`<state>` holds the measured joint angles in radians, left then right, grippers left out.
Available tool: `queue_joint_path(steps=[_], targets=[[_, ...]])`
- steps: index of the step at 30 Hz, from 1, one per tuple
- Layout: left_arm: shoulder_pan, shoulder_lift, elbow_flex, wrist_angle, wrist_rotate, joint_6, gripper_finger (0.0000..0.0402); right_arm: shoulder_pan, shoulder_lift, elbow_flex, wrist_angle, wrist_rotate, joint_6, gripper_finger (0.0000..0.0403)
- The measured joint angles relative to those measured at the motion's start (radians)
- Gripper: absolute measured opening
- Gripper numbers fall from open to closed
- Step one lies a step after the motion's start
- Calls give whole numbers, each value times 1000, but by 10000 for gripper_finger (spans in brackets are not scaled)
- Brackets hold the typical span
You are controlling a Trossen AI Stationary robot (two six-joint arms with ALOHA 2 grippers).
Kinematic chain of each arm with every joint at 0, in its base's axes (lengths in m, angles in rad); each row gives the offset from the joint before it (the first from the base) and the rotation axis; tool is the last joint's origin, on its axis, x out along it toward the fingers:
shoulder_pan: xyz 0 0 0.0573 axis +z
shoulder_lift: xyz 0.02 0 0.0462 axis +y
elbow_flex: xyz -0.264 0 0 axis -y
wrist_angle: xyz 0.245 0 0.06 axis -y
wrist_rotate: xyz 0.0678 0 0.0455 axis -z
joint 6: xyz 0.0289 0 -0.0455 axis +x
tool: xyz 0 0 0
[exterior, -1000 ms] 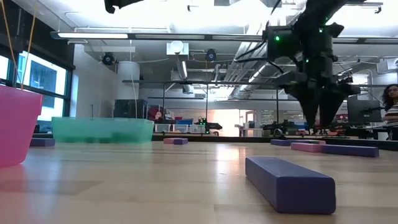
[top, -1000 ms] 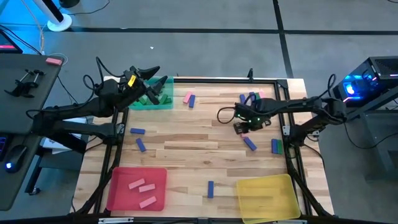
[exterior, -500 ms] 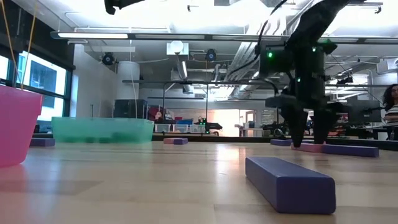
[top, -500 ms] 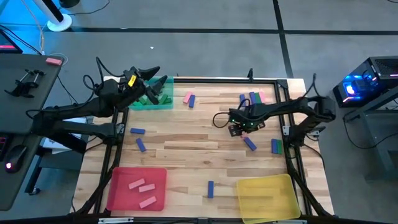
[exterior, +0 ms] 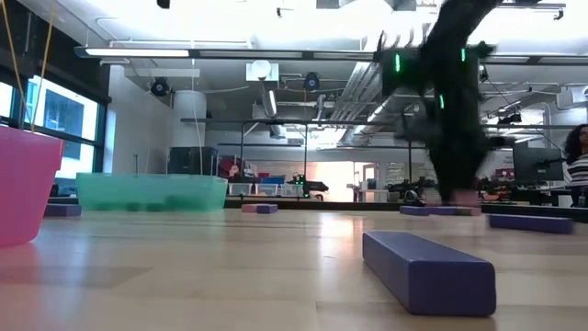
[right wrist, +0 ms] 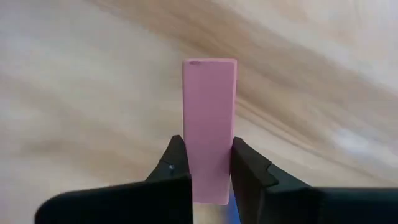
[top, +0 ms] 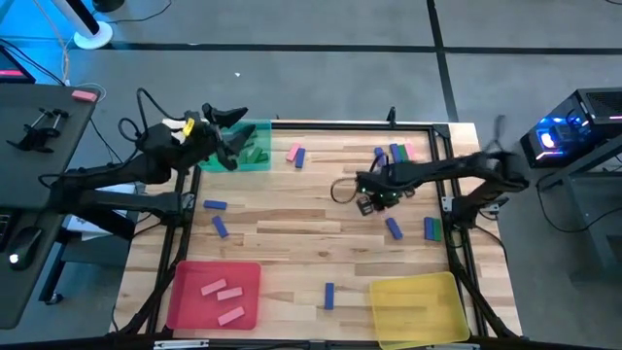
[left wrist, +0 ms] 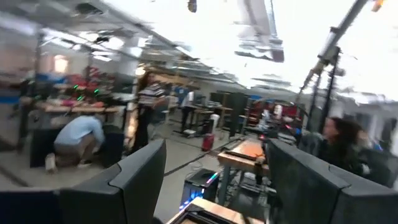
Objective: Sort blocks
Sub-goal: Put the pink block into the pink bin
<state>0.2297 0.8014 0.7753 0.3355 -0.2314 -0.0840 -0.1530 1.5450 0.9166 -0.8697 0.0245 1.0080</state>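
Note:
Small blocks lie scattered on the wooden table (top: 292,253): blue ones (top: 215,205) (top: 393,227) (top: 328,295), a pink and blue pair (top: 295,154), and a mixed cluster (top: 394,152) at the far edge. My right gripper (top: 374,199) (right wrist: 209,168) points down right of the table's middle, shut on a pink block (right wrist: 209,112). In the high view the gripper itself hides that block. My left gripper (top: 233,146) (left wrist: 214,180) hovers open above the green tray (top: 258,157) at the far left, with nothing between its fingers. My right gripper pinches the pink block's two long sides (right wrist: 189,155) between its two fingers (right wrist: 177,158), near one end. The fingers come from above and lie across the block. The rest of the block sticks out level past them. I cannot tell whether it is clear of the table.
A red tray (top: 185,309) with pink blocks stands at the near left and a yellow tray (top: 420,306) at the near right. A green and a blue block (top: 431,228) lie by the right edge. A large purple block (exterior: 427,267) lies close to the low camera.
My right gripper has gone a little toward the table's left and down. It spread its fingers on either side of the pink block, then shut on it. The pink block has left the spot where it lay.

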Motion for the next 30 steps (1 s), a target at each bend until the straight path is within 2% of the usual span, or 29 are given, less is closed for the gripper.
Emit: queue_joint_path(steps=[5, 8, 10, 14, 17, 22, 27, 30], targets=[[-40, 12, 0, -6, 47, 158, 266, 5, -134, 146, 43, -21, -173, 33], [-86, 51, 0, -19, 85, 267, 266, 3, -175, 248, 211, -182, -257, 33], [-126, 85, 0, -46, 129, 404, 266, 11, -167, 319, 270, -288, -292, 33], [-230, 173, 0, -96, 144, 734, 266, 43, -95, 481, 284, -433, -382, 33], [-293, 246, 7, -98, 124, 901, 266, 68, -23, 588, 272, -542, -449, 33], [-365, 368, 69, -89, 87, 1032, 266, 82, 105, 730, 153, -669, -538, 33], [-412, 442, 114, -91, 67, 1048, 266, 81, 204, 854, -19, -704, -614, 33], [-432, 456, 123, -89, 70, 1068, 266, 81, 240, 905, -65, -732, -635, 33]])
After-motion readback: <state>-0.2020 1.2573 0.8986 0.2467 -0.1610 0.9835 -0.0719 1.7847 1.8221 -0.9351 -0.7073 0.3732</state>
